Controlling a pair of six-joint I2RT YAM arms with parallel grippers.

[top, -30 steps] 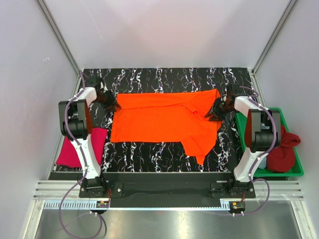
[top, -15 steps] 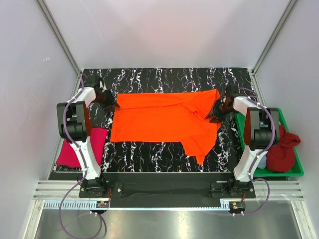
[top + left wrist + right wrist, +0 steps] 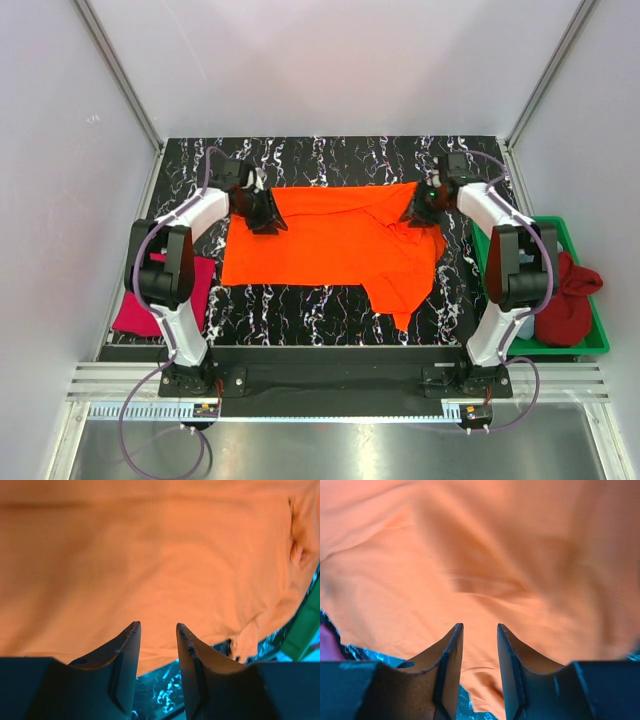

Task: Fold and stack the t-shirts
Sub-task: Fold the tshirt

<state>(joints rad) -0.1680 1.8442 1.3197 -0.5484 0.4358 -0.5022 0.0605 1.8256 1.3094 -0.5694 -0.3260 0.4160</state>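
Orange t-shirt [image 3: 320,250]: lies spread on the black marbled bench [image 3: 330,155], roughly centred between the 2 arms, long axis left to right. The left part is flat. The right part is creased, with 1 flap of cloth trailing toward the near edge.

Left end effector [image 3: 265,215]: over the far-left corner of the orange t-shirt. In the left wrist view the 2 fingers stand apart with a narrow gap [image 3: 157,626]. Orange cloth [image 3: 150,555] fills the field beyond the tips, and nothing is seen pinched between them. Marbled bench surface [image 3: 160,690] shows below the cloth edge, and a strip of the green tray [image 3: 305,625] at the right margin.

Right end effector [image 3: 418,210]: over the far-right edge of the same shirt, at the creased area. In the right wrist view the fingers are likewise apart [image 3: 480,626], with folded orange cloth [image 3: 470,555] beyond and no cloth seen between the tips.

Other shirts:
- Magenta-pink t-shirt [image 3: 140,305]: on the bench at the left edge, partly hidden behind the left arm, close beside the orange one.
- Dark red t-shirt [image 3: 570,300]: bundled in the green tray [image 3: 597,340] to the right of the bench.
- A pale blue patch [image 3: 526,326] shows just beside the dark red bundle, largely hidden by the right arm.
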